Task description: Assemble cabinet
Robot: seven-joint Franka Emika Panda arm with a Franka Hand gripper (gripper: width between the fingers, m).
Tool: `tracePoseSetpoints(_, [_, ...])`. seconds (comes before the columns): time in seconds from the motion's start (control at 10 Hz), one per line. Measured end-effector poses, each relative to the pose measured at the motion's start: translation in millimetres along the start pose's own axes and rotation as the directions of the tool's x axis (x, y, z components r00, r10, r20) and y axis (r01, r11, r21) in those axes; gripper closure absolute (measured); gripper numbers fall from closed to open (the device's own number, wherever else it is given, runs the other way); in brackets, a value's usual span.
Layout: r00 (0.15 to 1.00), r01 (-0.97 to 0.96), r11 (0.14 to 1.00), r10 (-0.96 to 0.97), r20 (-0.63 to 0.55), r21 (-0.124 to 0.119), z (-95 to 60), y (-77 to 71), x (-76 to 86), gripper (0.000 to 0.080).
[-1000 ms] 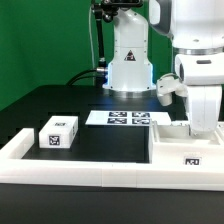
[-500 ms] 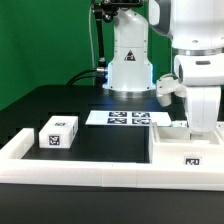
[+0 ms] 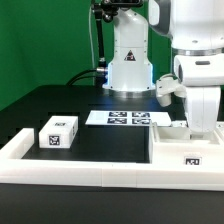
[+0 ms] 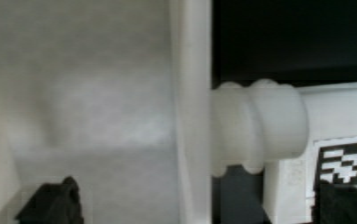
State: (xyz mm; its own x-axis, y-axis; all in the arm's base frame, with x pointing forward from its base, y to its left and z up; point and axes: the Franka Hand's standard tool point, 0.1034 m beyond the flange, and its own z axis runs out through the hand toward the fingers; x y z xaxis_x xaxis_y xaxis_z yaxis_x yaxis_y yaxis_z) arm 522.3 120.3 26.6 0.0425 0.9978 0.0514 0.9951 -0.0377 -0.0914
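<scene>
**1. Location of parts.** The cabinet is not yet one unit. Its large box [image 3: 185, 150] sits at the lower right of the exterior view, against the rail [image 3: 95, 172] that runs along the frame's lower edge. A small tagged block [image 3: 58, 132] stands at the lower left, well apart from the box. The marker board [image 3: 128, 118] lies on the table [image 3: 100, 142] at frame centre, between the two and further back.

**2. Gripper.** The arm [image 3: 200, 75] reaches down over the box at the right of the exterior view. In the wrist view the gripper [image 4: 203, 202] has its jaws spread wide, with the fingertips [image 4: 50, 200] far apart and clamping nothing. A flat white panel [image 4: 86, 110] and a round part [image 4: 264, 125] carrying a tag [image 4: 340, 163] lie close in front of it.

**3. Handling.** Judged from appearance, the parts are rigid moulded plastic, hollow and probably light. The surfaces look smooth, so expect slip under a weak grip. Take hold across two flat parallel faces, such as a wall of the box or opposite sides of the block. Avoid the rounded part, where the pads would seat poorly.

**4. Change from the earlier frame.** In the exterior view the arm, box, block and marker board all stand where they stood one second ago. No displacement is visible.
</scene>
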Motion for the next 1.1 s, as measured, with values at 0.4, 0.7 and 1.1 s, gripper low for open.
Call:
tracePoseSetpoints(0.4, [1.0, 0.003, 1.0, -0.003, 0.019, 0.002, -26.2, -8.4, 1.7, 0.015])
tracePoseSetpoints(0.7, [0.999, 0.027, 0.999, -0.026, 0.035, -0.031, -58.3, -27.4, 5.8, 0.015])
tracePoseSetpoints(1.1, [1.0, 0.01, 1.0, -0.009, 0.022, -0.015, -49.3, -55.7, 42.0, 0.015])
